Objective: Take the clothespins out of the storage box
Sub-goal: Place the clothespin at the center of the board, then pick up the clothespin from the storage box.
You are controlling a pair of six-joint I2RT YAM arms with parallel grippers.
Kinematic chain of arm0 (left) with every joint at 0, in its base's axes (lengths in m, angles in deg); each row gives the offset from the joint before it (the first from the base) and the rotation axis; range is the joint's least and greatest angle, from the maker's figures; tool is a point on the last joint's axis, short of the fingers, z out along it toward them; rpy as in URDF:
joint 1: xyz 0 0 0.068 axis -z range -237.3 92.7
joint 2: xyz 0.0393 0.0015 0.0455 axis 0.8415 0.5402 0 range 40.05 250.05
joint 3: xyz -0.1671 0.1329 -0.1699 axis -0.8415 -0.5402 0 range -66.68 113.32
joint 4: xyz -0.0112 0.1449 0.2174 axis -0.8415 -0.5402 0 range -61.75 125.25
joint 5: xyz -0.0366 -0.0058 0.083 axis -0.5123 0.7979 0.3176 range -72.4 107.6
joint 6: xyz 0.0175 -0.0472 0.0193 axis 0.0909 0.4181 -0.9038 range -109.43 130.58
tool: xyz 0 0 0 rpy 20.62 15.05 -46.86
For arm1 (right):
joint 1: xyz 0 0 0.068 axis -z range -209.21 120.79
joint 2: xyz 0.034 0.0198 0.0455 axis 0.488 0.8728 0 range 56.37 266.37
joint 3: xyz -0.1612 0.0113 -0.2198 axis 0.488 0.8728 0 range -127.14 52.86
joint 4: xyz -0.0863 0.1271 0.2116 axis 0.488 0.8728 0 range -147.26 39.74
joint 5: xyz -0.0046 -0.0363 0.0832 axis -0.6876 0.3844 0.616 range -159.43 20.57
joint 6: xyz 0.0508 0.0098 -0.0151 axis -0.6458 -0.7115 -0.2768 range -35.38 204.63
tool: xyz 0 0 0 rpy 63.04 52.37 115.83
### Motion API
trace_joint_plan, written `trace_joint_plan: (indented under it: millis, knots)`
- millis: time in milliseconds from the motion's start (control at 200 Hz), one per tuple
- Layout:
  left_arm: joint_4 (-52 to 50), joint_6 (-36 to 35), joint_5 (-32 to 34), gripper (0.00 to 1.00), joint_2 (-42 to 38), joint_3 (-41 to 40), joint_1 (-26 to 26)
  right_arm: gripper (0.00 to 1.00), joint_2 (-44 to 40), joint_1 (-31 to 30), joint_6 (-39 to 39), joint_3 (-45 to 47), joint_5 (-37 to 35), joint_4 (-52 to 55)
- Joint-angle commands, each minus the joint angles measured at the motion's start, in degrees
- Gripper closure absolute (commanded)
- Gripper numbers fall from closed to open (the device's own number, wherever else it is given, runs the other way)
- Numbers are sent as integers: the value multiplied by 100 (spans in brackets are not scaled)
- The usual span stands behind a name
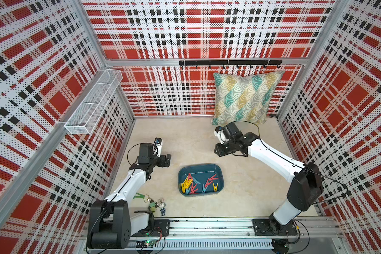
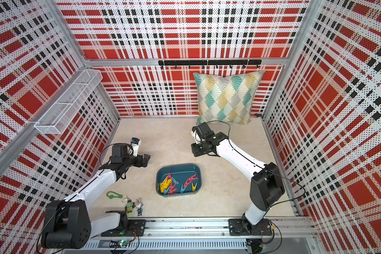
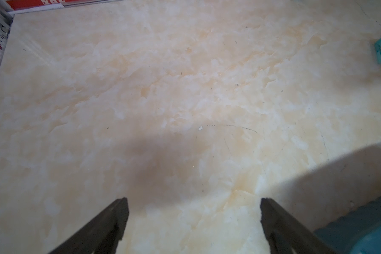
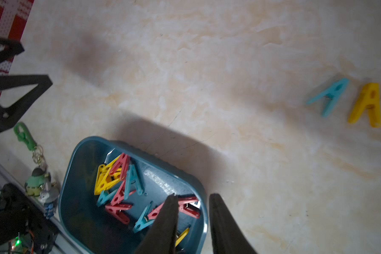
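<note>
Left jaws spread to the full, with nothing between the dark fingers but bare marbled worktop. Right jaws parted only narrowly, pinching nothing, fingers dark against the view below. In both top views, both pairs poised above the worktop and clear of the storage box: left jaws off its far-left corner, right jaws farther back past its far-right corner, near the patterned cushion propped against the back wall. Inside the box, toward its near wall, a tangle of yellow, red and teal clothespins, some stacked over others. Out on the worktop, well apart from the box, a teal clothespin just beside a yellow clothespin, flat, not touching. Near the left arm's base, a green clip with keyrings and small figurines. High on the left wall, a white wire basket.
</note>
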Motion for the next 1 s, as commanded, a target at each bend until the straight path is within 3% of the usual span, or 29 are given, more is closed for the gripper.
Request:
trace_joint_plan:
  millis: [0, 135, 386, 997]
  knots:
    - [-4, -30, -47, 1, -19, 52, -44, 69, 143, -417, 230, 116, 160, 21]
    - [-12, -33, -85, 1, -35, 51, -49, 70, 417, -870, 150, 175, 304, -137]
    - [-12, -35, -107, 1, -45, 51, -58, 71, 996, -1164, -390, 291, 1069, -714]
    - [-20, -17, -129, 1, -34, 52, -57, 69, 1493, -1178, -1269, 819, 2017, -1426]
